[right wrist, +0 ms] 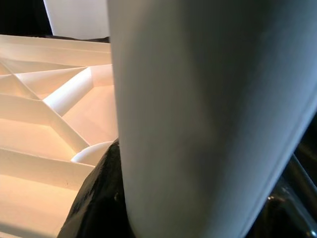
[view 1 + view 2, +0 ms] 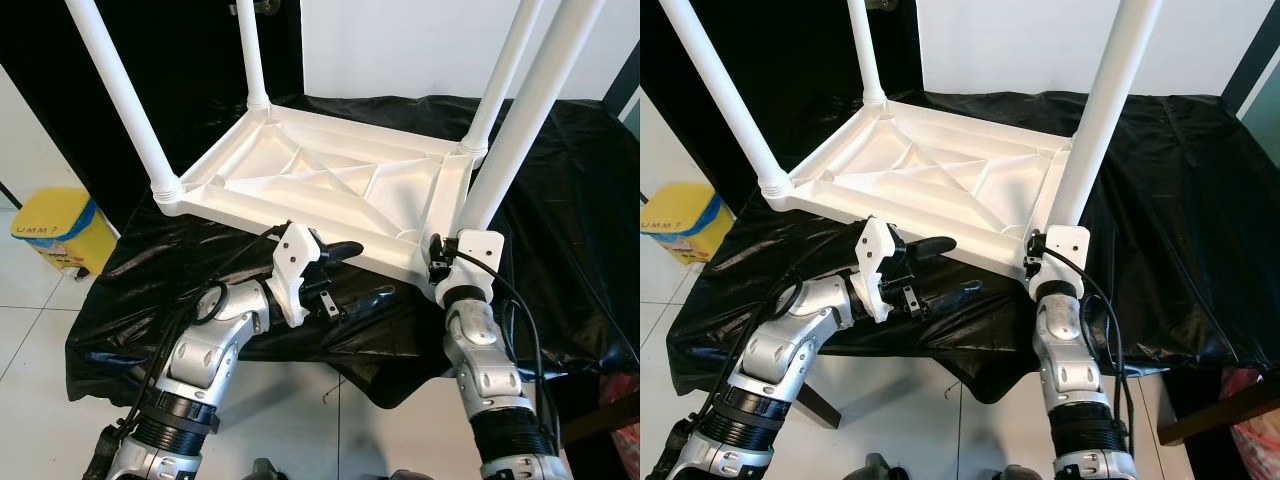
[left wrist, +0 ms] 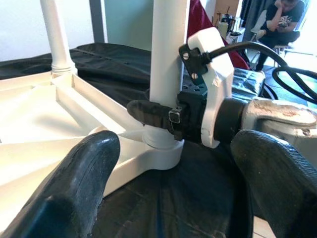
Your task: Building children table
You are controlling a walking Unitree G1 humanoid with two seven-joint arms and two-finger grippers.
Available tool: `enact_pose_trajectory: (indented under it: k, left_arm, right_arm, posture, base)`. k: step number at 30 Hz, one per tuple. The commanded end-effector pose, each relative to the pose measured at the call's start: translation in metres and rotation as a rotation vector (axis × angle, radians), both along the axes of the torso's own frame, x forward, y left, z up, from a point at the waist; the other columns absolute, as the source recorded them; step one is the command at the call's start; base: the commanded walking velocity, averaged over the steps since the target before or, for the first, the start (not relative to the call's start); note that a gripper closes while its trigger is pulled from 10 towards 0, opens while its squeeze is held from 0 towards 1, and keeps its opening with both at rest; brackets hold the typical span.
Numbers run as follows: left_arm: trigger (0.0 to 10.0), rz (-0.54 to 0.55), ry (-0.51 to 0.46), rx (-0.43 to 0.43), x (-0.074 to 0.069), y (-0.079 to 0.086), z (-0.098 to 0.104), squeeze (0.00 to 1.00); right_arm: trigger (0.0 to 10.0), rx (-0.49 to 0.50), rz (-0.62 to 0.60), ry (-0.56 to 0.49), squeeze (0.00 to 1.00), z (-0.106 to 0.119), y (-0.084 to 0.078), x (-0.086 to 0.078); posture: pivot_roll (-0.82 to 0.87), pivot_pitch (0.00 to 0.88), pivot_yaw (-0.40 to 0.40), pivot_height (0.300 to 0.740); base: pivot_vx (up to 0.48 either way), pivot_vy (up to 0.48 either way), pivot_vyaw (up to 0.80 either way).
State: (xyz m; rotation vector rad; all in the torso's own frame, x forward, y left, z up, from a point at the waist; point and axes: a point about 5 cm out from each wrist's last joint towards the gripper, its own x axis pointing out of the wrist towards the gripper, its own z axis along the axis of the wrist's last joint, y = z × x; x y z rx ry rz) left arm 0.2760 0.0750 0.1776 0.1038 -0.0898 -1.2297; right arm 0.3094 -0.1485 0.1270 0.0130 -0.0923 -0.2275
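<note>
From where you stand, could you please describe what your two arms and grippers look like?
Both arms are silver, jointed metal with ribbed black cuffs and looping black cables. The left gripper and right gripper have white wrist housings and long black fingers.

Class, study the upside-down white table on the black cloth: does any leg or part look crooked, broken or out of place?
Nothing stands out. The white table lies upside down on the black cloth, legs standing in its corner sockets. The right end effector grips the near right leg near its base.
</note>
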Motion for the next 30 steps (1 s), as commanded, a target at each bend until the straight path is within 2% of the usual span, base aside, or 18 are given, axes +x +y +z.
enact_pose_trajectory:
  k: [1, 6, 20, 21, 22, 23, 30]
  left_arm:
    - [10.0, 0.096, -0.013, -0.013, 0.0056, 0.0021, 0.0007, 0.0]
    - [10.0, 0.098, -0.023, -0.026, 0.008, 0.0012, 0.006, 0.0]
    - [10.0, 0.098, -0.025, -0.022, 0.0068, 0.0016, 0.0044, 0.0]
    - [10.0, 0.099, -0.025, -0.023, 0.0058, 0.0009, 0.004, 0.0]
    - [10.0, 0.099, -0.025, -0.023, 0.0058, 0.0009, 0.004, 0.0]
    - [10.0, 0.1, -0.025, -0.024, 0.0045, 0.0001, 0.0034, 0.0]
    - [10.0, 0.101, -0.028, -0.023, 0.0039, 0.0001, 0.0046, 0.0]
  right_arm:
    - [10.0, -0.034, -0.013, 0.016, 0.0, -0.0043, -0.003, 0.0004]
    - [10.0, -0.038, 0.006, 0.004, 0.0, -0.0034, 0.0, 0.001]
    - [10.0, -0.053, -0.019, 0.004, 0.0, -0.0028, -0.0018, 0.0033]
    - [10.0, -0.057, -0.016, 0.002, 0.13, -0.0033, -0.0015, 0.0041]
    - [10.0, -0.057, -0.016, 0.002, 0.13, -0.0033, -0.0015, 0.0041]
    - [10.0, -0.058, -0.005, -0.001, 1.0, -0.0035, -0.001, 0.0053]
    - [10.0, -0.047, 0.059, -0.033, 1.0, -0.0001, -0.0002, 0.0041]
  posture:
    - [-0.17, 0.029, -0.021, 0.74]
    - [-0.16, 0.03, -0.012, 0.74]
    - [-0.15, 0.014, -0.02, 0.74]
    - [-0.14, 0.009, -0.02, 0.74]
    - [-0.14, 0.009, -0.02, 0.74]
    - [-0.14, 0.009, -0.02, 0.74]
    - [-0.13, 0.007, -0.023, 0.74]
  base:
    - [0.0, 0.0, 0.0]
    - [0.0, 0.0, 0.0]
    - [0.0, 0.0, 0.0]
    - [0.0, 0.0, 0.0]
    - [0.0, 0.0, 0.0]
    - [0.0, 0.0, 0.0]
    - [0.0, 0.0, 0.0]
